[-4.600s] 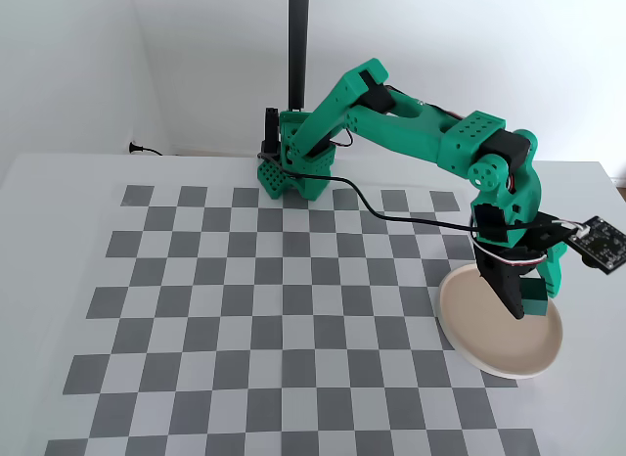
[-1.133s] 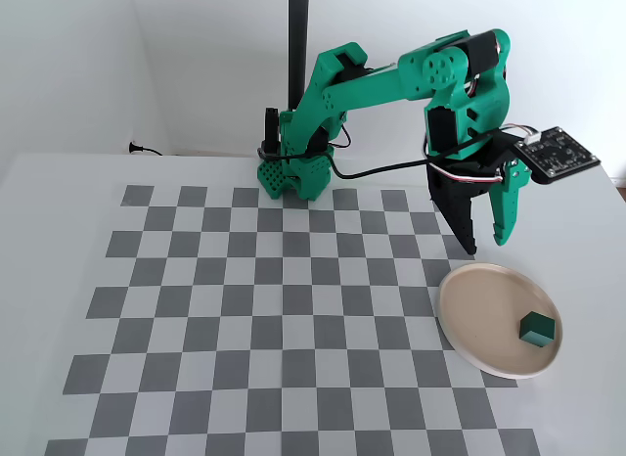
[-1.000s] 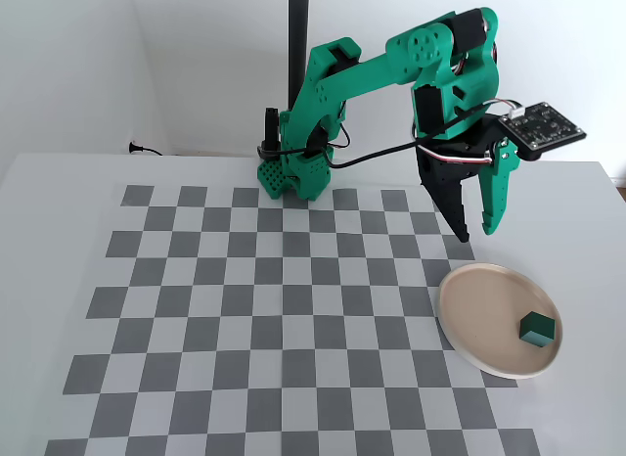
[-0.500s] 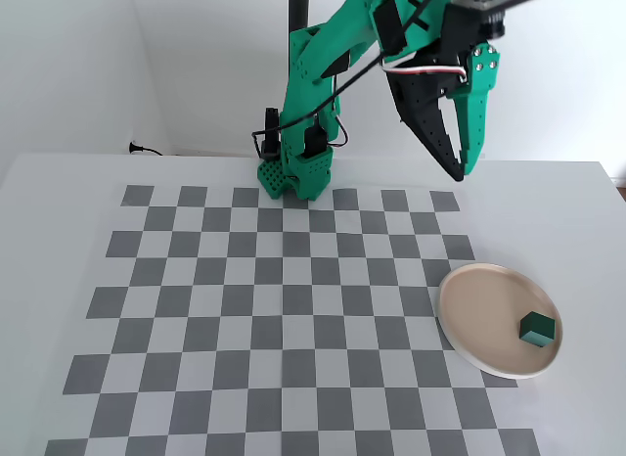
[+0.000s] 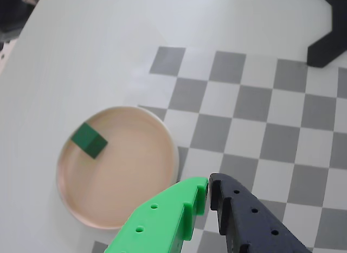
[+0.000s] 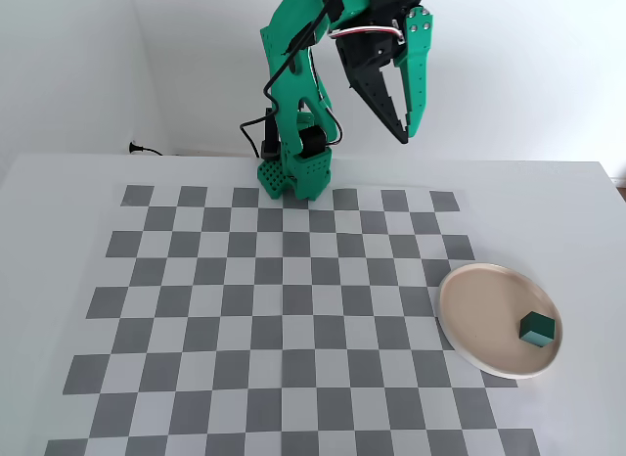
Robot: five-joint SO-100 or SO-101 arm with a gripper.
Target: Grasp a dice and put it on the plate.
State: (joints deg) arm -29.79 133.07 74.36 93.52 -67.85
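The dark green dice point(image 6: 537, 328) rests inside the pale pinkish plate point(image 6: 479, 309) near its right rim in the fixed view. In the wrist view the dice point(image 5: 90, 140) lies at the upper left of the plate point(image 5: 130, 171). My gripper point(image 6: 405, 135) hangs high above the board's far side, well away from the plate, its fingertips together and nothing held. The wrist view shows the gripper point(image 5: 208, 188) with its green and black fingers nearly touching, high over the board beside the plate.
The checkerboard mat point(image 6: 245, 309) covers the white table. The arm's green base point(image 6: 295, 177) and a black pole point(image 6: 297, 45) stand at the far edge. A black foot point(image 5: 331, 41) shows at the wrist view's upper right.
The arm has kept lifting and swinging back to the left, away from the plate. The dice has stayed on the plate where it was let go. The fingers have closed.
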